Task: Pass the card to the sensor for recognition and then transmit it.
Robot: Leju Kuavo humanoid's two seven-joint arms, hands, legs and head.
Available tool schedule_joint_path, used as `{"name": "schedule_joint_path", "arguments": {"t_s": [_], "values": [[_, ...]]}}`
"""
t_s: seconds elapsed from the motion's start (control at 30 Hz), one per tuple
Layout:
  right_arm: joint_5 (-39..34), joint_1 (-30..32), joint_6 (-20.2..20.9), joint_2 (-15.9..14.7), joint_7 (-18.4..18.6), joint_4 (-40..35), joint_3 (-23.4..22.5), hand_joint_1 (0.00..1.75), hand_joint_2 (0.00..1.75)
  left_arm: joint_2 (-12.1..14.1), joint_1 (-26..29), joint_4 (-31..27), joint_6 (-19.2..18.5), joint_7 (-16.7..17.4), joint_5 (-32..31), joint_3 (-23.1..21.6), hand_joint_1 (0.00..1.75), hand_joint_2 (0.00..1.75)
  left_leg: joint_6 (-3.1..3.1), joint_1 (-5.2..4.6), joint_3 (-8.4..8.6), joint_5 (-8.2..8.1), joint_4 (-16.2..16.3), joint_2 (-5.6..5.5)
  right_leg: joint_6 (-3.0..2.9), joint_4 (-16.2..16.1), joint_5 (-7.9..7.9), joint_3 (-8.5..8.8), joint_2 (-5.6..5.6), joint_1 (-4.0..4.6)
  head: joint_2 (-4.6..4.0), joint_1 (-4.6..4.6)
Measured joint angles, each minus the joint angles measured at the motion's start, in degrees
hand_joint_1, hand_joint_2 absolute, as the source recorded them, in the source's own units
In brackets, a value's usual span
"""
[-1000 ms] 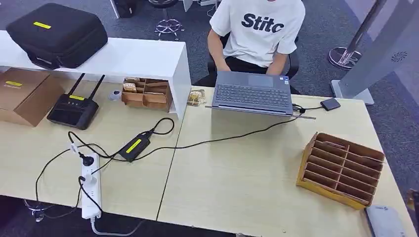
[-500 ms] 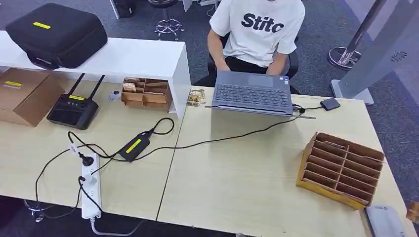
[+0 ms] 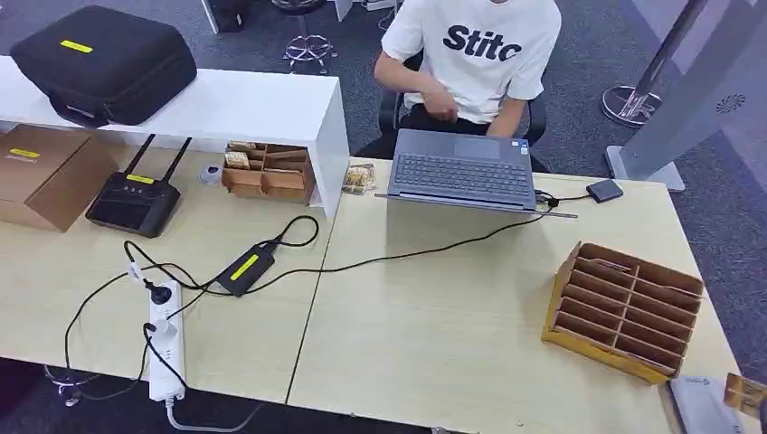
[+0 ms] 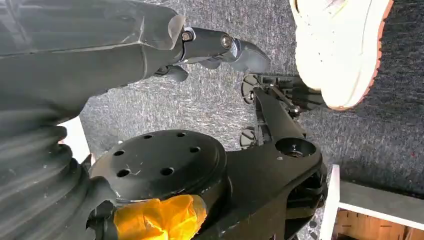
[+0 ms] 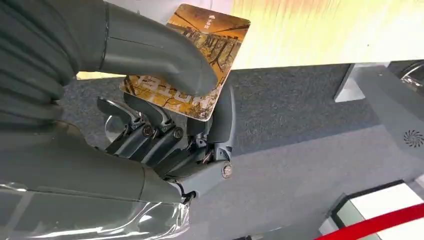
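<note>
One card (image 5: 190, 65) between right hand (image 5: 165, 130) fingers (image 5: 150, 55)

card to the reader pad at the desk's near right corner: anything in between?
Nothing visible. The right hand pinches the card, which in the head view sits at the right edge of the grey sensor pad. The wooden slot organizer stands farther back on the desk, off that path.

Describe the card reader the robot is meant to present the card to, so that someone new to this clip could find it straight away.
Start at the long light wooden desk and go to its near right corner, just past the brown slotted wooden organizer. The sensor lies flat there, a pale grey pad cut off by the picture's lower edge. A gold patterned card sits at its right side; unlike the small dark box by the laptop, it is light-coloured.
</note>
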Motion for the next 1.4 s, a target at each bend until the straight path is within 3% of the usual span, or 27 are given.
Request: {"name": "schedule_joint_path", "arguments": {"t_s": [0.5,0.8,0.97,1.07,1.23,1.4], "values": [[1.6,0.4,-0.3,-0.4,-2.2,-0.2,3.1,1.75,1.75,0.0,0.0,0.0,0.2,-0.1,1.6,-0.3,0.0,1.75,0.0,0.0,0.0,0.0,0.0,0.0,0.0,0.0,0.0,0.0,0.0,0.0,0.0,0.02],[2.6,1.5,-6.9,0.7,-3.4,-10.1,11.7,1.75,1.75,-0.1,0.0,0.2,0.4,-0.9,3.7,-1.4,0.0,1.75,0.0,0.0,0.01,0.0,0.0,0.04,0.0,0.0,0.0,-0.02,0.03,0.0,0.0,0.02],[2.6,1.7,-7.3,1.0,-2.8,-13.5,14.8,1.75,1.75,-0.2,0.0,0.4,0.4,-0.9,4.0,-1.9,0.0,1.75,0.0,0.0,-0.03,0.01,0.0,0.01,0.0,0.0,0.0,-0.01,0.0,0.0,0.0,0.02],[3.1,1.7,-9.4,1.2,-5.3,-15.1,16.4,1.75,1.75,-0.3,0.0,0.5,0.3,-1.1,4.1,-2.4,0.0,1.75,0.0,-0.01,-0.08,0.01,0.0,0.03,0.0,0.0,0.0,-0.01,0.03,0.0,0.0,0.02],[6.5,-3.0,-11.0,1.2,-3.1,-19.1,24.0,1.75,1.75,-0.1,-0.1,0.6,-0.5,-1.2,3.9,-4.2,0.0,1.75,-0.02,0.0,-0.08,0.03,0.0,0.16,-0.04,0.1,0.05,-0.02,0.13,0.01,0.0,0.0],[10.7,-15.0,-8.4,-0.1,3.3,-16.1,36.7,1.75,1.75,0.5,-0.4,0.6,-1.6,-0.8,3.0,-6.5,0.0,1.75,-0.15,0.03,-0.05,0.2,0.0,0.26,-0.2,0.1,0.2,-0.09,0.27,0.03,0.0,0.02]]}}
